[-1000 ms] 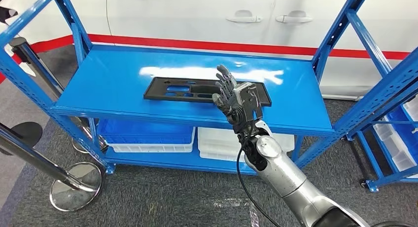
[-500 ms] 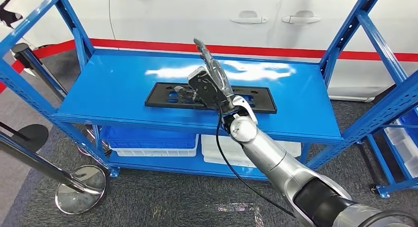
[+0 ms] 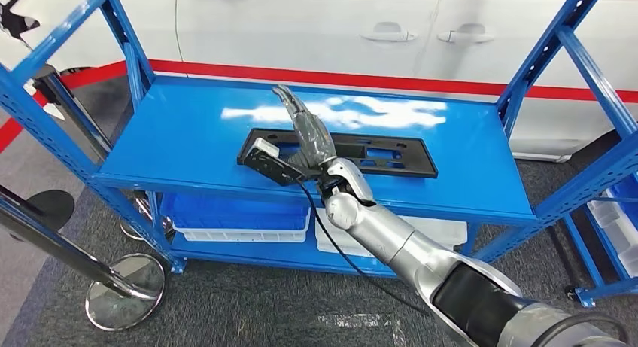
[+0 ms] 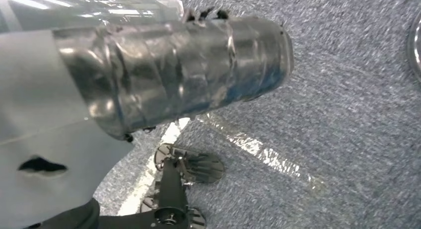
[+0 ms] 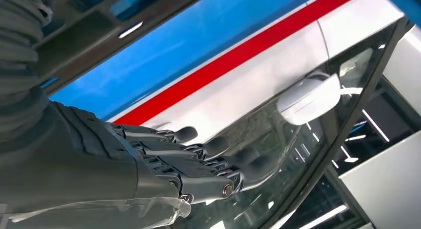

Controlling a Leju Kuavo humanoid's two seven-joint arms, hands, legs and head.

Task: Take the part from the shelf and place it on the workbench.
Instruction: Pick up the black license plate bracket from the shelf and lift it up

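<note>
Blue shelf (image 3: 180,140) w/ black part (image 3: 391,153) flat on top deck.
R hand (image 3: 307,132) hovers over part's near-left end, fingers (image 5: 198,154) straight & together, released, holding nothing; L hand's state can't tell.

A blue metal shelf rack (image 3: 150,170) stands on grey carpet (image 3: 248,302). Behind it is a white car (image 3: 323,31) with a red barrier belt in front of it. Stanchion bases (image 3: 124,290) sit at left.

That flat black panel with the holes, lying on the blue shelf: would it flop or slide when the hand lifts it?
The black panel lies flat and straight, so probably stiff. Its cutouts suggest lightness. On the glossy blue shelf it may slide if nudged.
</note>
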